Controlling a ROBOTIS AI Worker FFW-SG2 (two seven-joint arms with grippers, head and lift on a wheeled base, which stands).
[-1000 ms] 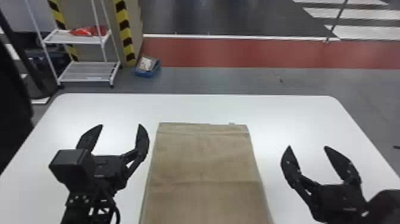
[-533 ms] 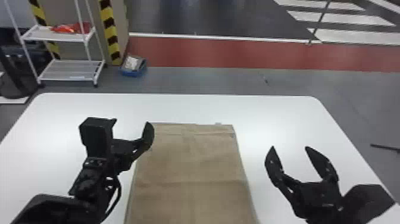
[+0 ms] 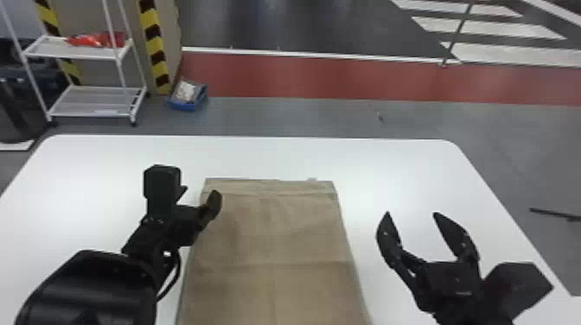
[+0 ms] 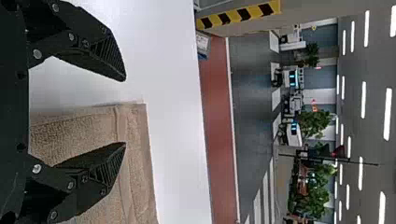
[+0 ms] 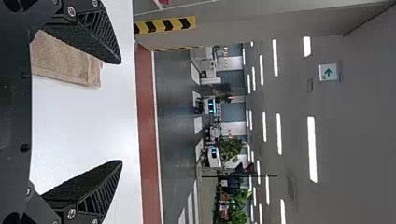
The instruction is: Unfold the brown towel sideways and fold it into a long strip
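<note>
The brown towel lies flat on the table, folded into an upright rectangle with creases across it. My left gripper hangs over the towel's far left corner in the head view. In the left wrist view my left gripper is open, the towel's edge passing between its fingers, none of it held. To the right of the towel, over bare table, is my right gripper, its fingers apart. From the right wrist, the open right gripper has the towel off beyond one finger.
The white table extends past the towel on both sides, with its far edge beyond. On the floor behind stand a white shelf rack and a blue bin.
My left gripper has turned and moved right, from beside the towel to over its left corner. The head view has shifted, so the table and towel appear farther left. The right gripper stays open.
</note>
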